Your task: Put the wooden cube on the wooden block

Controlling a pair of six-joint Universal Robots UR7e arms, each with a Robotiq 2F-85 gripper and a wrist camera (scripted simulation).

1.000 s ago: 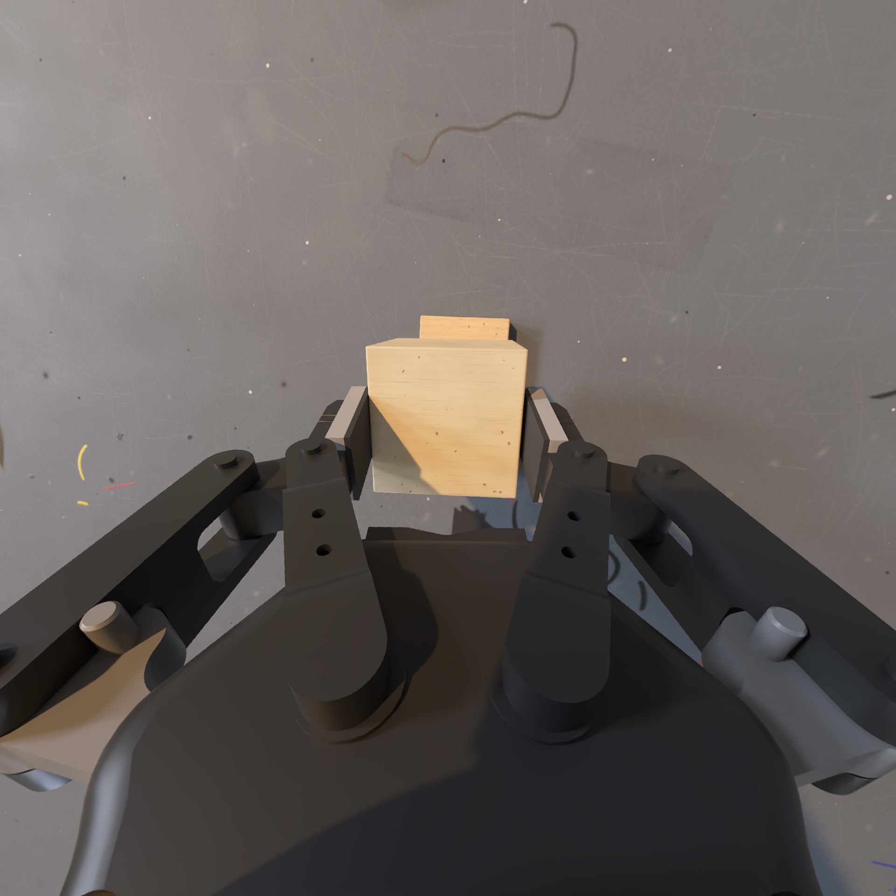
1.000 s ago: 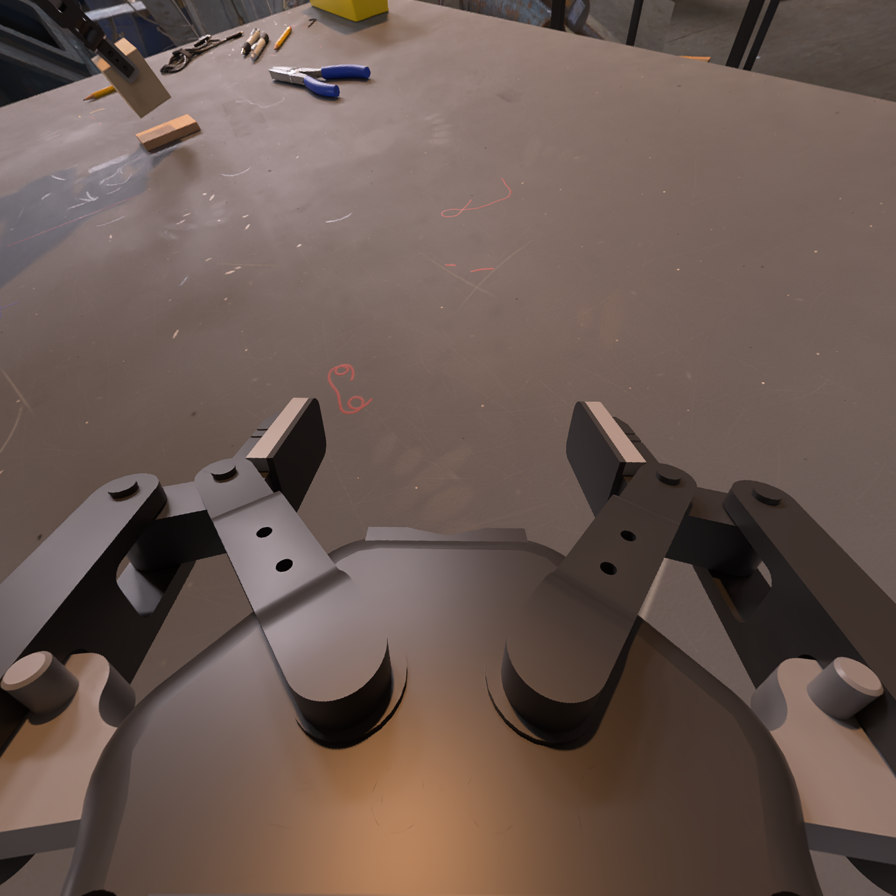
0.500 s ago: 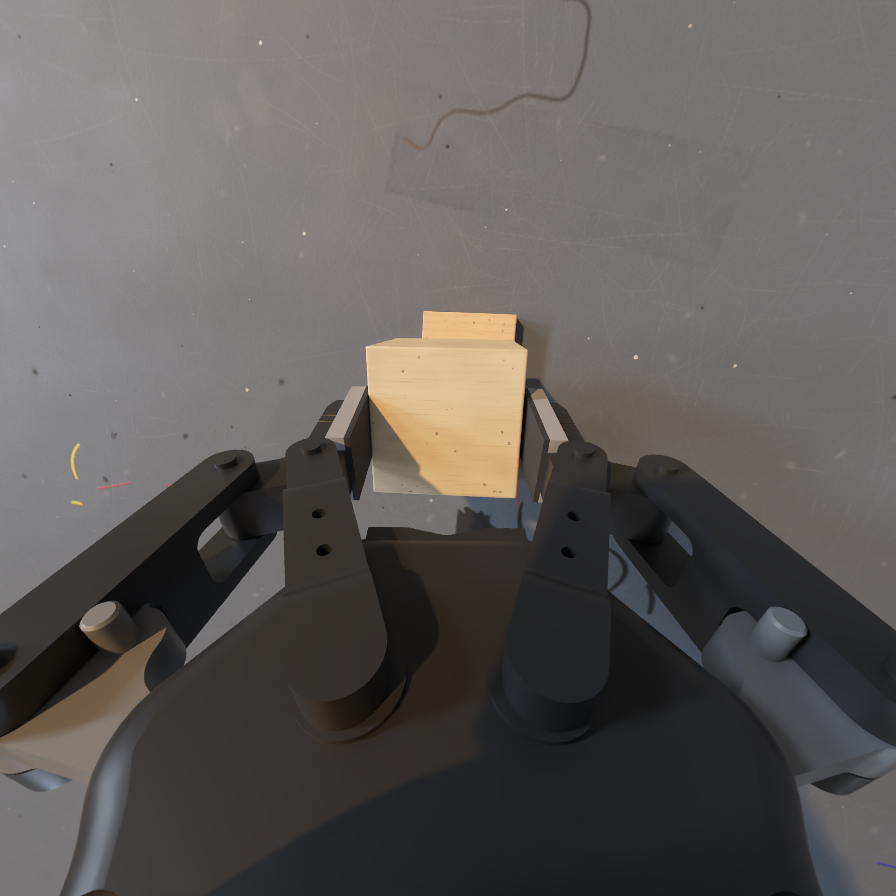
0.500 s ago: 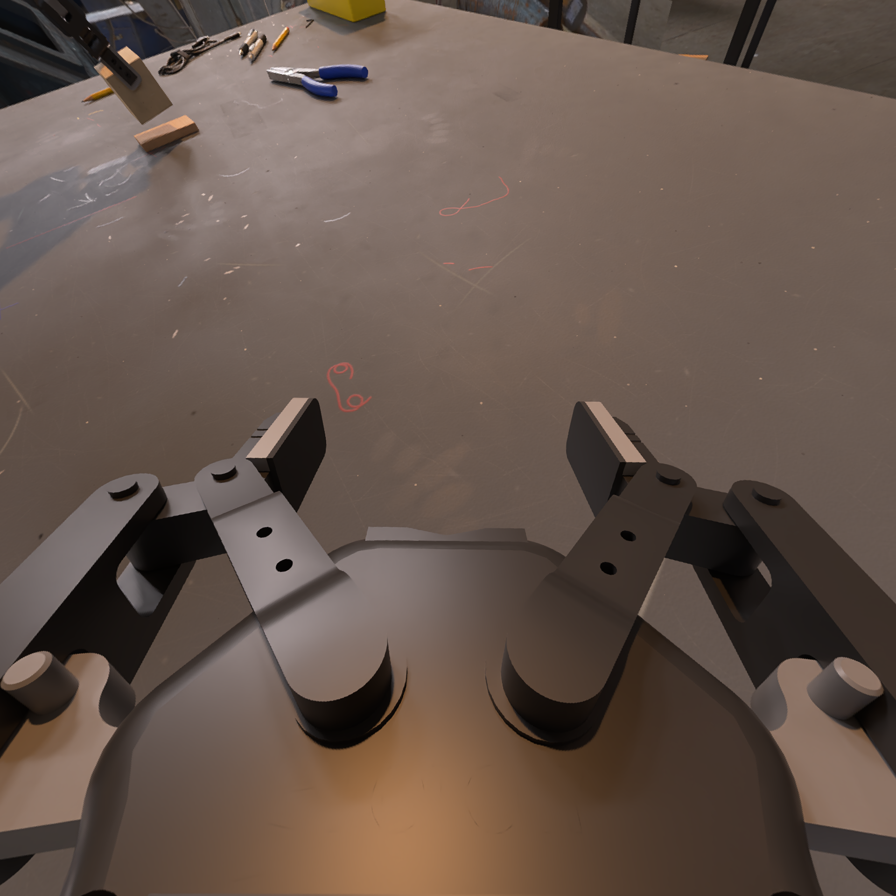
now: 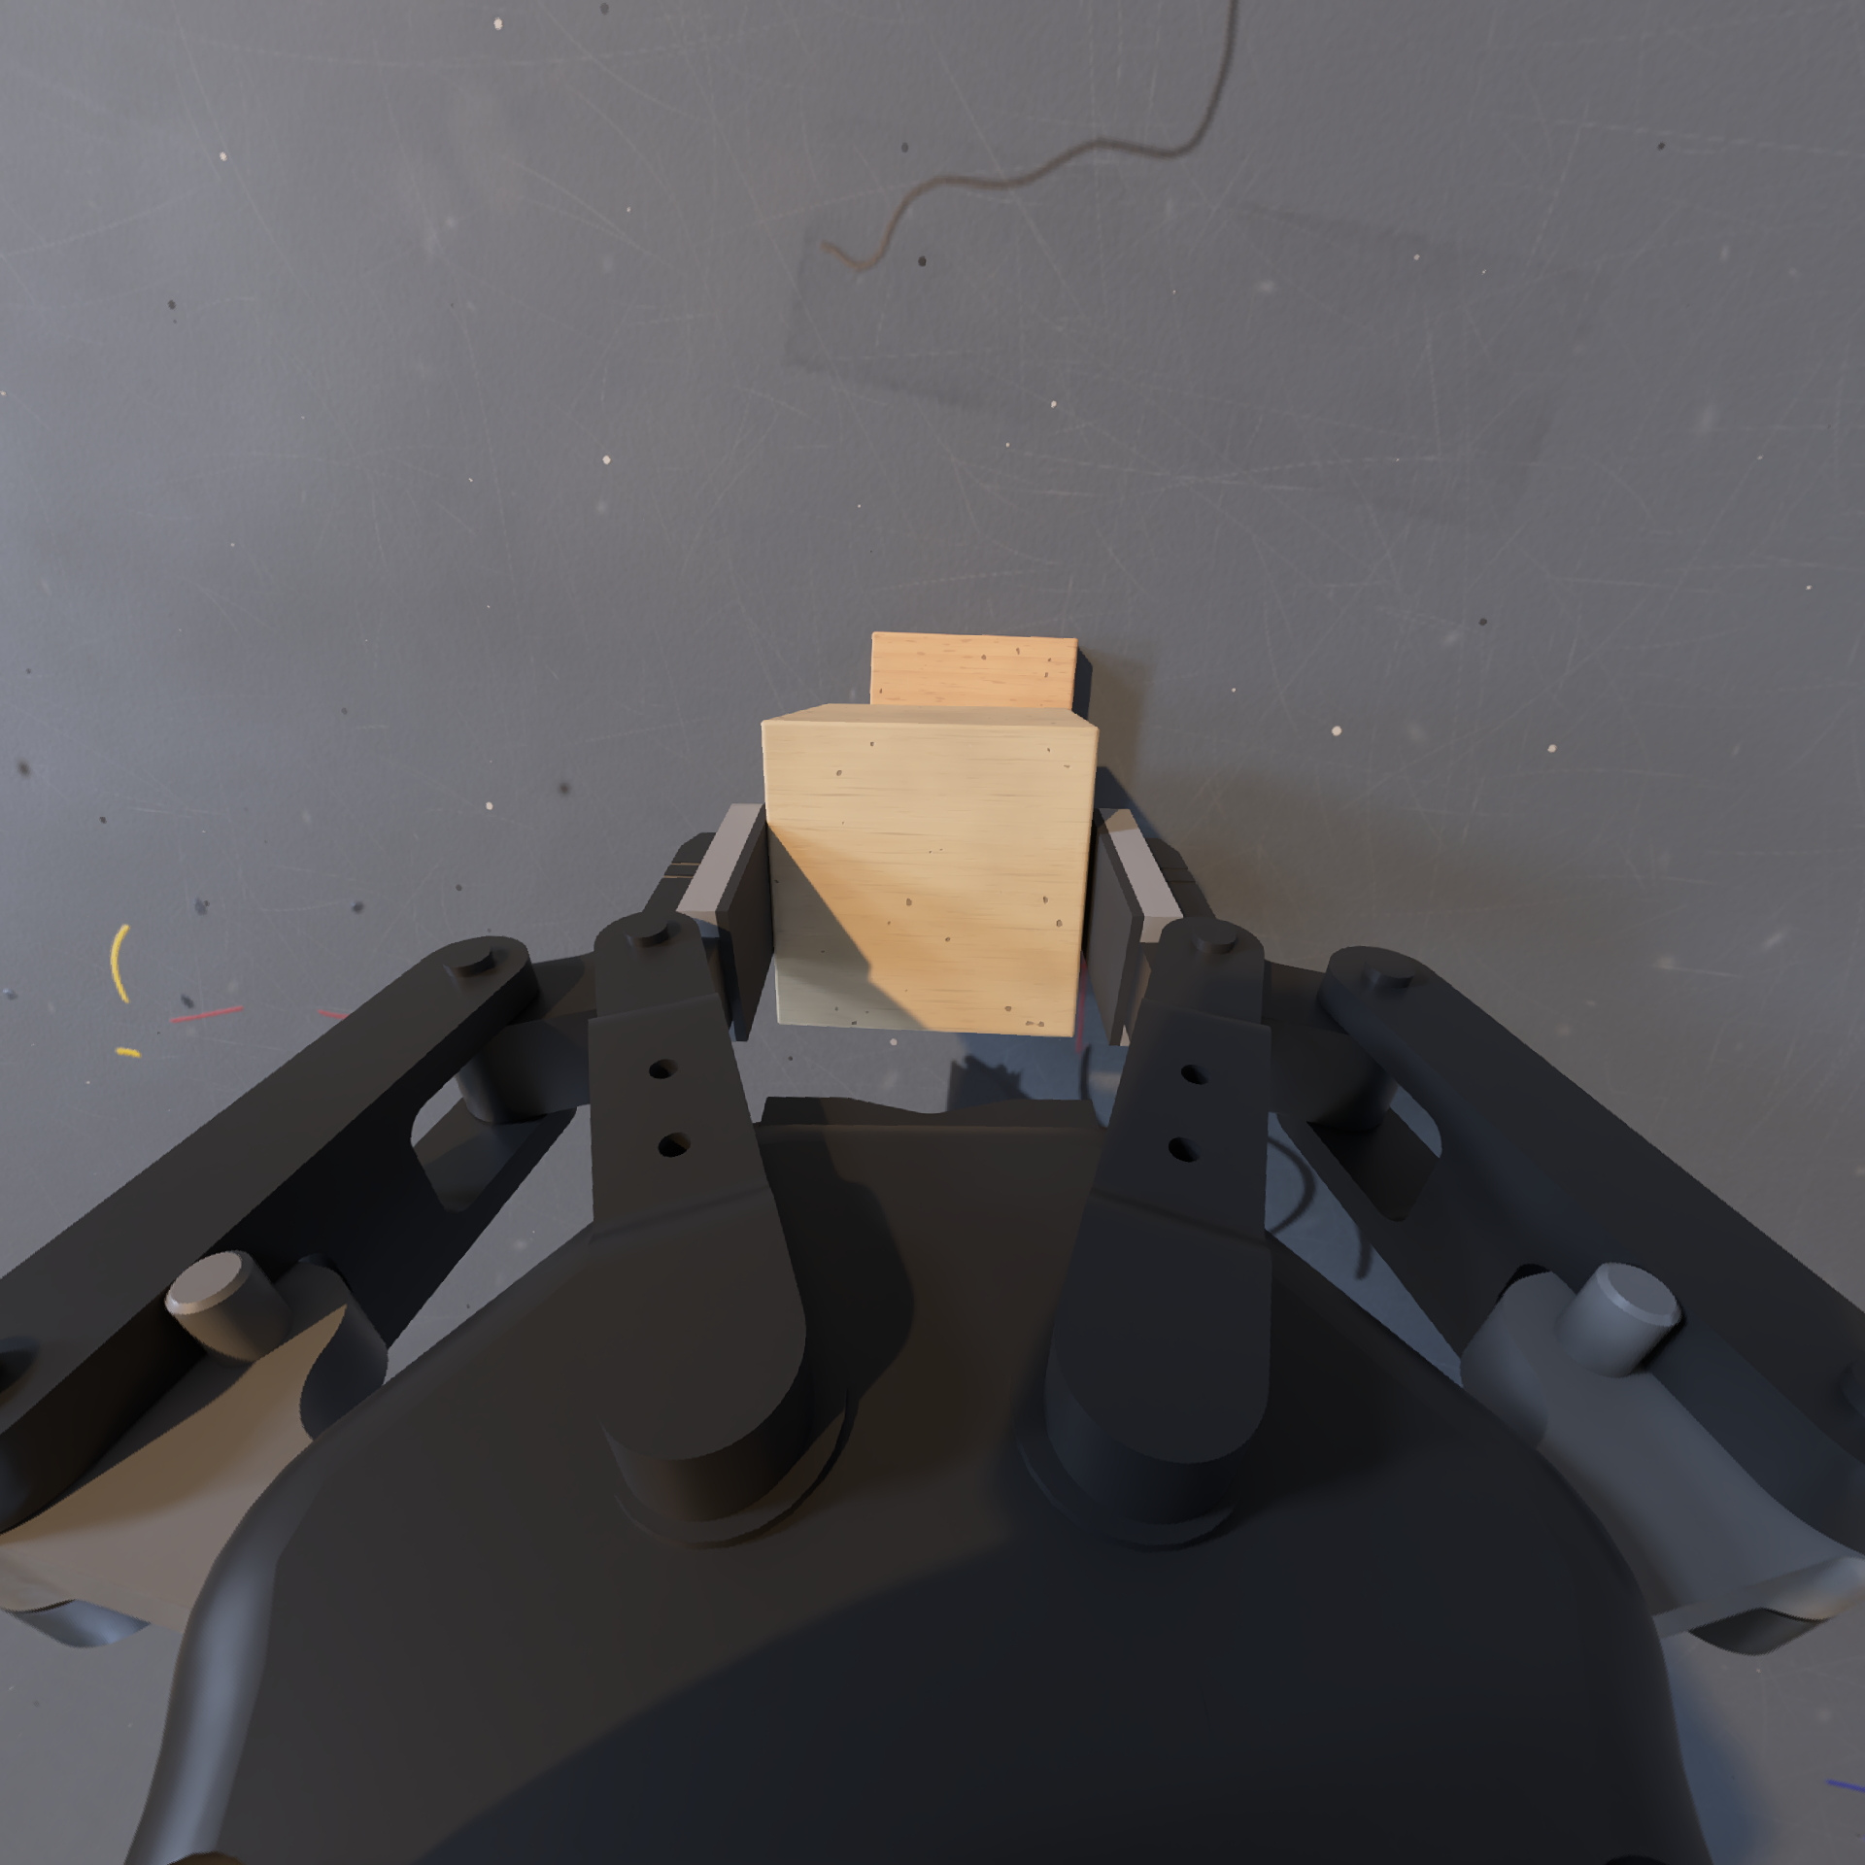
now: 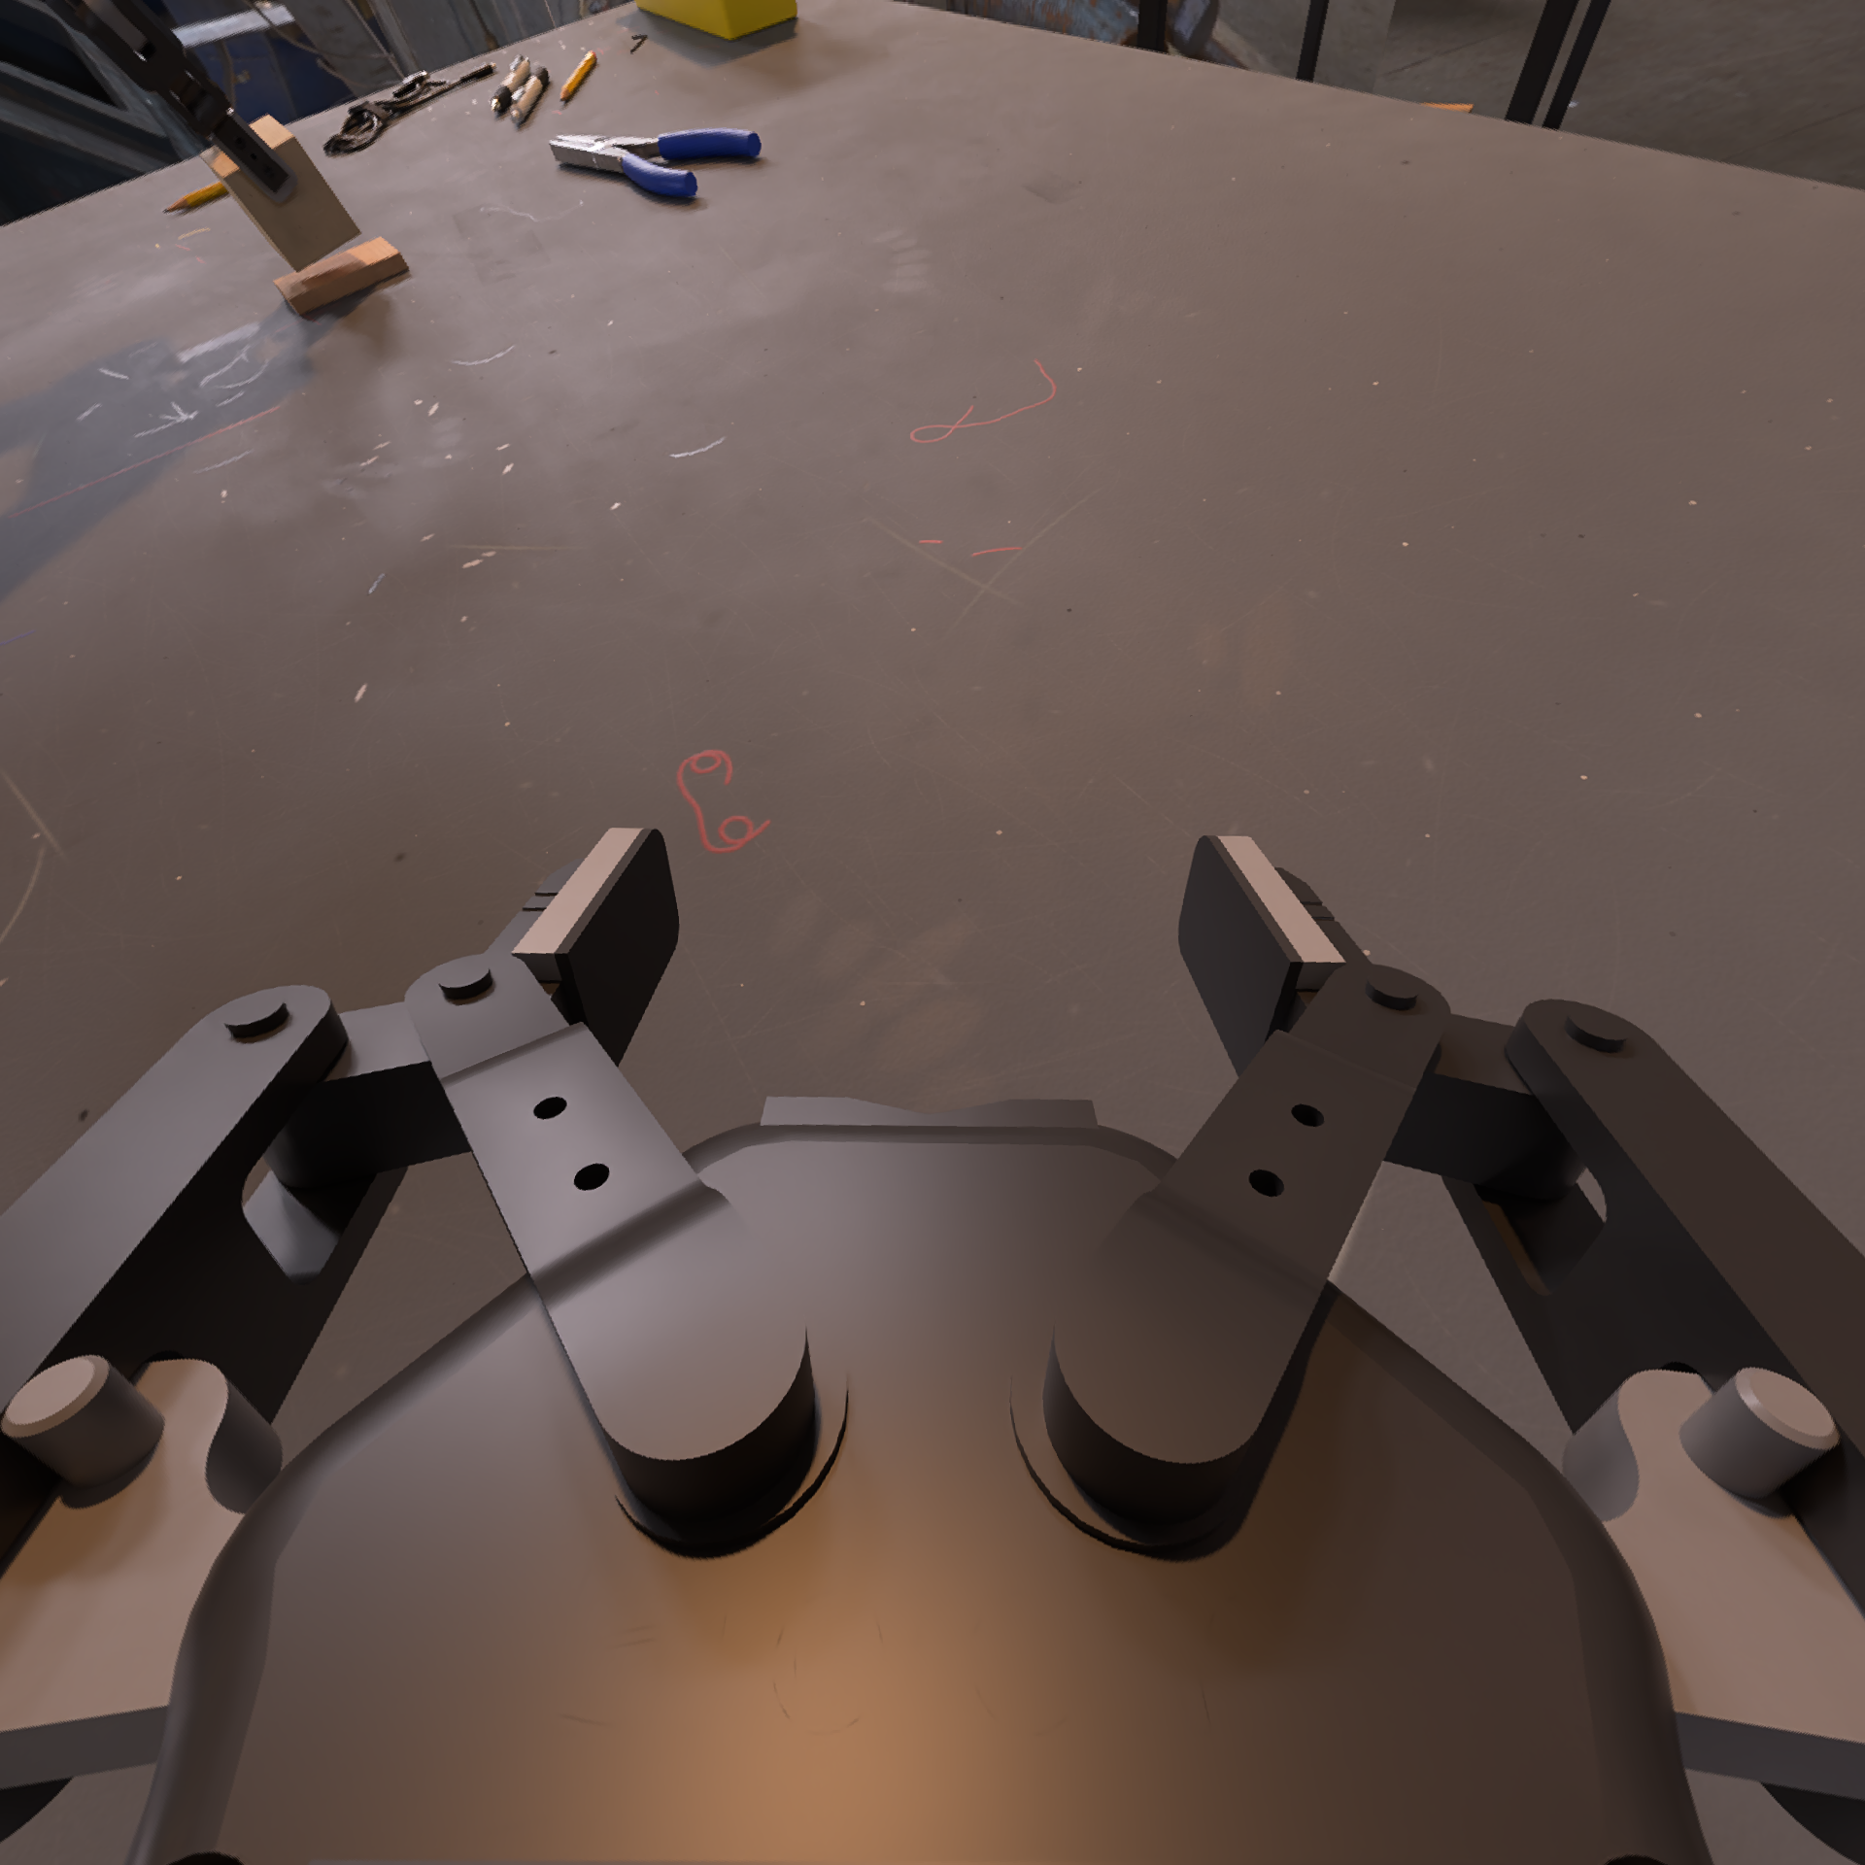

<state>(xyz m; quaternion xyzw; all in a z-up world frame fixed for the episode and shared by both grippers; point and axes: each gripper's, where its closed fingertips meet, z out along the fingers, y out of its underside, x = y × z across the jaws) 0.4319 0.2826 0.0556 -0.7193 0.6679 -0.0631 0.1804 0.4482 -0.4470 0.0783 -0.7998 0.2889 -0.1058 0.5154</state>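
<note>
My left gripper [image 5: 928,913] is shut on the pale wooden cube [image 5: 928,868], one pad on each side. The flat wooden block [image 5: 974,671] lies on the grey table just beyond and below the cube, mostly hidden by it. In the right wrist view the cube [image 6: 298,202] hangs in the far-off left gripper directly over the block [image 6: 343,275], almost touching it; I cannot tell if they meet. My right gripper [image 6: 928,913] is open and empty, low over the bare table.
Blue-handled pliers [image 6: 656,159], pencils and pens [image 6: 535,83], a black cable bundle [image 6: 399,101] and a yellow box [image 6: 722,15] lie at the table's far edge. Another pencil [image 6: 197,195] lies behind the cube. Chalk scribbles mark the table [image 6: 1312,505].
The left gripper has lowered the cube toward the block; in the right wrist view the gap between them has nearly closed. The right gripper has not moved.
</note>
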